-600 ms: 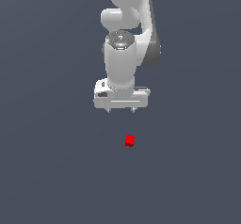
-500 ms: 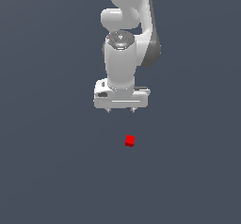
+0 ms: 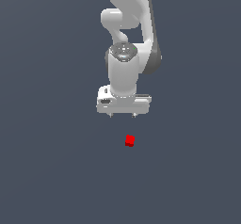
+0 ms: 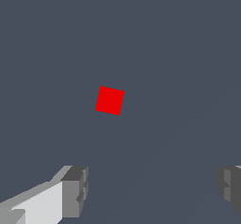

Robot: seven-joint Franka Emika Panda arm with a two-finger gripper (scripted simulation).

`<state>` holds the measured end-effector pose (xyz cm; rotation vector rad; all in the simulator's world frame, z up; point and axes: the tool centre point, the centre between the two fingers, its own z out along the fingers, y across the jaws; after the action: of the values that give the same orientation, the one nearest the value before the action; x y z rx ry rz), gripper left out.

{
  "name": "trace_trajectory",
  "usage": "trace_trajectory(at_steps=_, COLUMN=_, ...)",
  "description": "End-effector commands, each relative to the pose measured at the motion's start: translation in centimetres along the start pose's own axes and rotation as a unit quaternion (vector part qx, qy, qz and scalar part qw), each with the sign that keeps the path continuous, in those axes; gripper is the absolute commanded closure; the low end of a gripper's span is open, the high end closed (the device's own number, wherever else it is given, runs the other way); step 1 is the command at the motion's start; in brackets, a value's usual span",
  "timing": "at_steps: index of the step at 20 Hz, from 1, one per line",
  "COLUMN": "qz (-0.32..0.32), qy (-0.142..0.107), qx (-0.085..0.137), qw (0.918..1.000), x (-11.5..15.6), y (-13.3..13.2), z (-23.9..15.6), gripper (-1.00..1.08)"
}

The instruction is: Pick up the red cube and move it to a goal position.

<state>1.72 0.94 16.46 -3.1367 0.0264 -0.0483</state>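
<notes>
The red cube (image 3: 130, 140) is seen lying alone on the flat grey floor (image 3: 52, 171), at about five o'clock from the gripper (image 3: 123, 115) in the exterior view and clearly apart from it. In the wrist view the cube (image 4: 109, 100) is shown turned slightly askew, ahead of the fingertips (image 4: 75, 190). The gripper is spread wide, with nothing held between its fingers.

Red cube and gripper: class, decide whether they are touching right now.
Apart. The wrist view shows the red cube on the floor with bare grey surface between it and the open gripper; the exterior view shows the same gap.
</notes>
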Motion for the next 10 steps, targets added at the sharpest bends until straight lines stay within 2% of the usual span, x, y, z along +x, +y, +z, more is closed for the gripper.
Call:
trace_trajectory(at_steps=1, qz=0.009, qy=-0.002, qx=0.0, qw=1.0, x=0.4, y=-0.4, z=1.4, gripper=-0.92)
trace_trajectory(at_steps=10, qz=0.057, qy=-0.009, qx=-0.003, qw=0.9983, x=2.6, y=-2.3, z=8.4, gripper=-0.92)
